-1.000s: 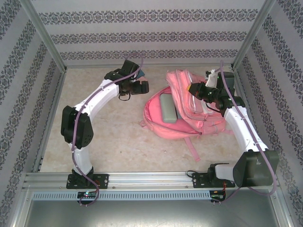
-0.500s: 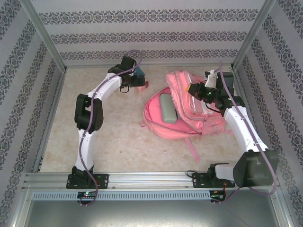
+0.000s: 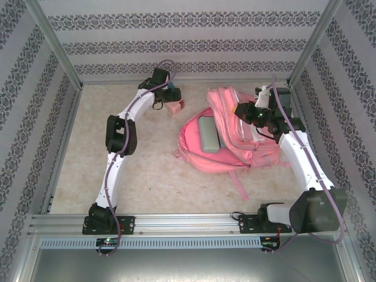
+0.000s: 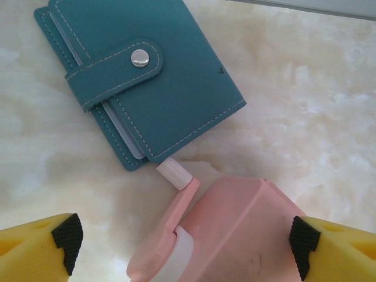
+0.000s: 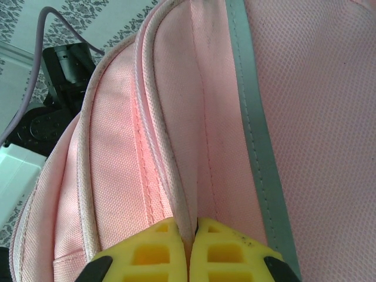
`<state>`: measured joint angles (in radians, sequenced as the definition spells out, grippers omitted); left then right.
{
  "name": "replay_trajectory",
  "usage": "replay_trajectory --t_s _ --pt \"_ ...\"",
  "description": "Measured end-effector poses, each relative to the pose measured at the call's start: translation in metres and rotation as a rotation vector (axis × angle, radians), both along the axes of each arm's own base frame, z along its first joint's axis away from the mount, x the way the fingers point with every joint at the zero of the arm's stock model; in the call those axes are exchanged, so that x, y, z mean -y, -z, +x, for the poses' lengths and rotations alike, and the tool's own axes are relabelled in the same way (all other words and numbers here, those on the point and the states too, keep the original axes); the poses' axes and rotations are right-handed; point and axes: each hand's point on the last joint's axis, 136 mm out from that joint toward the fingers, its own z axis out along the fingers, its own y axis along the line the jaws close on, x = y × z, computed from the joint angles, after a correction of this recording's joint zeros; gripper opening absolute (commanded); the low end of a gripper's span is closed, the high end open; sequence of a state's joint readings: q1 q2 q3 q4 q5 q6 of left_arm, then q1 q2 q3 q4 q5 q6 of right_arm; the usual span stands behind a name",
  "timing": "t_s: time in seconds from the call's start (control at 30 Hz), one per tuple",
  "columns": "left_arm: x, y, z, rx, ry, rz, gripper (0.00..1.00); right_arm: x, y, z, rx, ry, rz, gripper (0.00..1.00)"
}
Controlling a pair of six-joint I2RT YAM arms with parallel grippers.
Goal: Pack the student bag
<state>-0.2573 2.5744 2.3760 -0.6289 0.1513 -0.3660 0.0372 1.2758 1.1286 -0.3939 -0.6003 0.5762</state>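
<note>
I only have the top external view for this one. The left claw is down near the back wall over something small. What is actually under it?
Observer: The left wrist view shows a small pink boxy item between the pads of the left claw, whose jaws stand wide open.
Operator: Anything else lying there?
Observer: Yes, a teal snap-strap wallet lies flat just beyond it. The box's white tip reaches the wallet's edge.
Operator: And the right claw, holding the bag or resting on it?
Observer: The right claw is shut, pinching a raised seam of the student bag.
</note>
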Motion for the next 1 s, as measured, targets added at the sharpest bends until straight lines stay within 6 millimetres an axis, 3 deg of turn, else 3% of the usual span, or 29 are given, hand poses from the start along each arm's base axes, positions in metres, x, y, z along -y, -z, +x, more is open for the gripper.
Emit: replay_trajectory --t_s 0.2,0.7,0.83,1.0 --pt "0.001 0.003 -0.011 -0.022 0.007 -0.028 0.86 0.0 0.0 -0.001 -0.004 -0.002 -0.003 0.01" --pt "-0.008 0.01 -0.127 -0.203 -0.05 -0.138 0.89 -0.008 0.004 -0.002 -0.019 -0.02 -0.013 0.01" --pt "-0.007 0.009 -0.133 -0.212 -0.049 -0.135 0.97 -0.01 0.006 -0.002 -0.025 -0.026 -0.013 0.02" --pt "-0.005 -0.004 -0.128 -0.201 -0.06 -0.134 0.98 -0.011 0.008 -0.001 -0.028 -0.027 -0.013 0.02"
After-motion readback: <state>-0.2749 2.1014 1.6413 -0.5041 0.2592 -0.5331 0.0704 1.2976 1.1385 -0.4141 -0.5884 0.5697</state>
